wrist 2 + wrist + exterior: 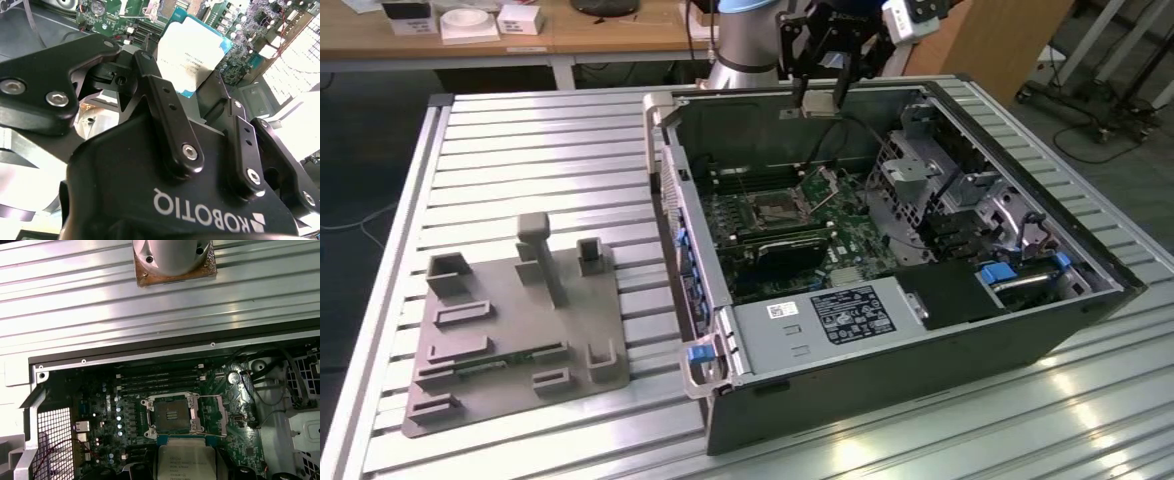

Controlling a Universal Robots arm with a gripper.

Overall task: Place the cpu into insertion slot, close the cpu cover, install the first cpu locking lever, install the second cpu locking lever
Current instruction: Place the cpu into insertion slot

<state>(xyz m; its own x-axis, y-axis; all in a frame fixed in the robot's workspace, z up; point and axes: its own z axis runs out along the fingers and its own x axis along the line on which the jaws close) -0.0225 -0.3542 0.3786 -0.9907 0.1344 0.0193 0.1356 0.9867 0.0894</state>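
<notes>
Cpu (pixel 192 50) clamped between gripper (pixel 819 96) fingers; insertion slot (pixel 171 416) uncovered in first wrist view.

place: robotics lab | bench: ribbed aluminium table (pixel 520 150) | on it: opened computer case (pixel 894 375), grey moulded parts holder (pixel 494 330), robot arm (pixel 747 45) mounted behind the case | background: wooden desk (pixel 587 38) with small boxes (pixel 467 20), loose cables (pixel 1091 135) on the floor

White lettering on the black gripper (pixel 185 80); print on the flat silvery-grey square cpu (pixel 192 50) too small to read.
</notes>
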